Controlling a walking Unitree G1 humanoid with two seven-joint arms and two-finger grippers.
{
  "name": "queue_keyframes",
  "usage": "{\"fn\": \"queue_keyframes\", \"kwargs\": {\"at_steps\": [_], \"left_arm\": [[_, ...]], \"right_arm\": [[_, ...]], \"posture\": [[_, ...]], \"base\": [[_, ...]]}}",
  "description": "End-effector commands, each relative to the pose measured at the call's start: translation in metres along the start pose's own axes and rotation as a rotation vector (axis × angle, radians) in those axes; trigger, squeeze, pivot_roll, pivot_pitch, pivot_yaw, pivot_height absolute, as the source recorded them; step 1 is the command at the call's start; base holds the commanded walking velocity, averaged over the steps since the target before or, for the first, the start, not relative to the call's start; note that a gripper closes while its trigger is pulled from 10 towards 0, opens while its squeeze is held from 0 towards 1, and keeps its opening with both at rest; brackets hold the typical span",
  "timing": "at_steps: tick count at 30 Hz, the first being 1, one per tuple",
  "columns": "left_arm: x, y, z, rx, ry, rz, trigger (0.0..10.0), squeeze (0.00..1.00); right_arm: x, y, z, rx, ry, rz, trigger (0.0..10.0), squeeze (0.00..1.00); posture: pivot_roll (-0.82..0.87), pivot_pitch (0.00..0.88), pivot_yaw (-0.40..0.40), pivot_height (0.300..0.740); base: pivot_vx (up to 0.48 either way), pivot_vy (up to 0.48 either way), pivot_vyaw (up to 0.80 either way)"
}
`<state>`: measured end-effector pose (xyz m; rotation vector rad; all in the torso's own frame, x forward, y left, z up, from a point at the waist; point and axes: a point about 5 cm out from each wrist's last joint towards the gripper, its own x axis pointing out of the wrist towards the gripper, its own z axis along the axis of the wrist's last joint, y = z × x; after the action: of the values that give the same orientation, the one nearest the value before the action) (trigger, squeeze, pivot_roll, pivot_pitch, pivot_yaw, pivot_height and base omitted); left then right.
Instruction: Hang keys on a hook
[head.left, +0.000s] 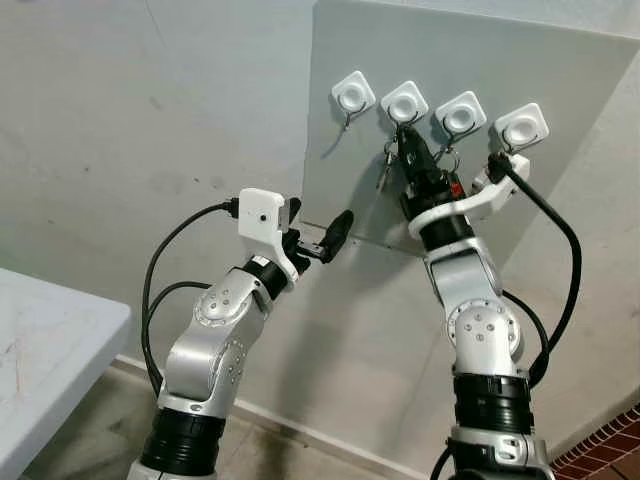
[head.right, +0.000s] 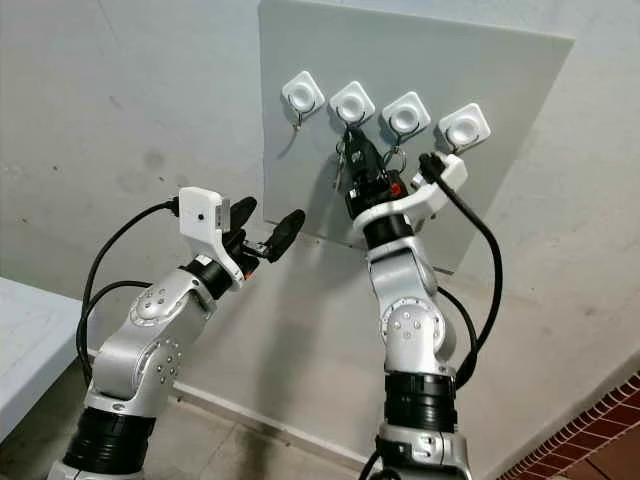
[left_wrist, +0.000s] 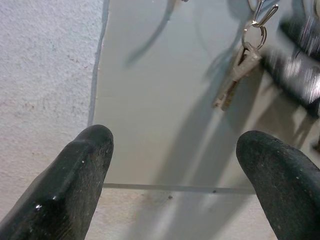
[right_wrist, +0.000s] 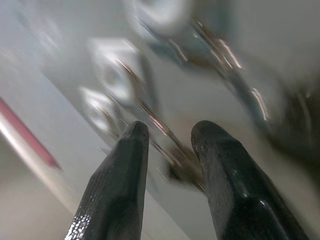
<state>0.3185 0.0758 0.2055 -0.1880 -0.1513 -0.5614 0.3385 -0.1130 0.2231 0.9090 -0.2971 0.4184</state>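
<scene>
Four white square hooks (head.left: 404, 101) line the grey wall board (head.left: 560, 80); beneath them, the right claw (head.left: 410, 143), slightly parted, could knock the hanging silver keys (head.left: 385, 167) loose.

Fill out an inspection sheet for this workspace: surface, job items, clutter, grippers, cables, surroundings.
Surface: grey board fixed to a pale wall.
Job items: four white hooks in a row on the board; keys hang from the second hook from the left; another ring hangs under the third hook.
Clutter: nothing seen.
Grippers: right gripper raised to the second hook beside the keys, fingers slightly apart, grip not clear through blur; left gripper open, held off the board's lower edge, holding nothing.
Cables: black cables loop off both wrists, clear of the hooks.
Surroundings: white table lower left, brick floor lower right.
</scene>
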Motion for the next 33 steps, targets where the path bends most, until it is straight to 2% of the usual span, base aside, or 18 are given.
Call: {"fn": "queue_keyframes", "kwargs": {"at_steps": [1, 3, 8, 11, 14, 16, 19, 23, 27, 29, 33], "left_arm": [[0.001, 0.001, 0.002, 0.020, -0.008, 0.012, 10.0, 0.00], [0.000, 0.002, 0.000, 0.024, -0.003, 0.020, 10.0, 0.00], [-0.003, 0.014, -0.014, 0.053, 0.032, 0.096, 10.0, 0.00], [-0.005, 0.018, -0.019, 0.048, 0.041, 0.119, 10.0, 0.00], [-0.009, 0.025, -0.029, 0.022, 0.070, 0.160, 10.0, 0.00], [-0.016, 0.033, -0.041, 0.042, 0.095, 0.210, 10.0, 0.00], [-0.019, 0.035, -0.045, 0.035, 0.101, 0.222, 10.0, 0.00], [-0.037, 0.048, -0.071, -0.033, 0.140, 0.310, 10.0, 0.00], [-0.051, 0.052, -0.088, -0.119, 0.149, 0.340, 10.0, 0.00], [-0.053, 0.051, -0.090, -0.125, 0.152, 0.330, 10.0, 0.00], [-0.062, 0.049, -0.099, -0.128, 0.172, 0.330, 10.0, 0.00]], "right_arm": [[-0.007, -0.010, -0.002, -0.027, 0.019, -0.038, 10.0, 0.00], [-0.010, -0.013, -0.004, -0.044, 0.032, -0.048, 10.0, 0.00], [-0.032, -0.035, -0.013, -0.148, 0.102, -0.106, 10.0, 0.00], [-0.038, -0.040, -0.014, -0.199, 0.115, -0.115, 10.0, 0.00], [-0.048, -0.047, -0.016, -0.288, 0.150, -0.131, 10.0, 0.00], [-0.063, -0.059, -0.019, -0.432, 0.192, -0.171, 10.0, 0.00], [-0.068, -0.064, -0.021, -0.479, 0.210, -0.186, 10.0, 0.00], [-0.096, -0.082, -0.025, -0.641, 0.270, -0.267, 10.0, 0.00], [-0.118, -0.094, -0.026, -0.744, 0.291, -0.376, 10.0, 0.00], [-0.120, -0.095, -0.025, -0.740, 0.286, -0.393, 10.0, 0.00], [-0.137, -0.099, -0.026, -0.805, 0.281, -0.455, 10.0, 0.00]], "posture": [[0.04, 0.000, -0.059, 0.740], [0.04, 0.000, -0.059, 0.740], [0.04, 0.000, -0.053, 0.740], [0.04, 0.000, -0.053, 0.740], [0.04, 0.000, -0.052, 0.740], [0.04, 0.000, -0.049, 0.740], [0.04, 0.000, -0.049, 0.740], [0.03, 0.000, -0.036, 0.740], [0.02, 0.000, -0.029, 0.740], [0.02, 0.000, -0.029, 0.740], [0.01, 0.000, -0.019, 0.740]], "base": [[0.000, 0.000, 0.00], [0.000, 0.000, 0.00], [0.000, 0.000, 0.00], [0.000, 0.000, 0.00], [0.000, 0.000, 0.00], [0.000, 0.000, 0.00], [0.000, 0.000, 0.00], [0.000, 0.000, 0.00], [0.000, 0.000, 0.00], [0.000, 0.000, 0.00], [0.000, 0.000, 0.00]]}}
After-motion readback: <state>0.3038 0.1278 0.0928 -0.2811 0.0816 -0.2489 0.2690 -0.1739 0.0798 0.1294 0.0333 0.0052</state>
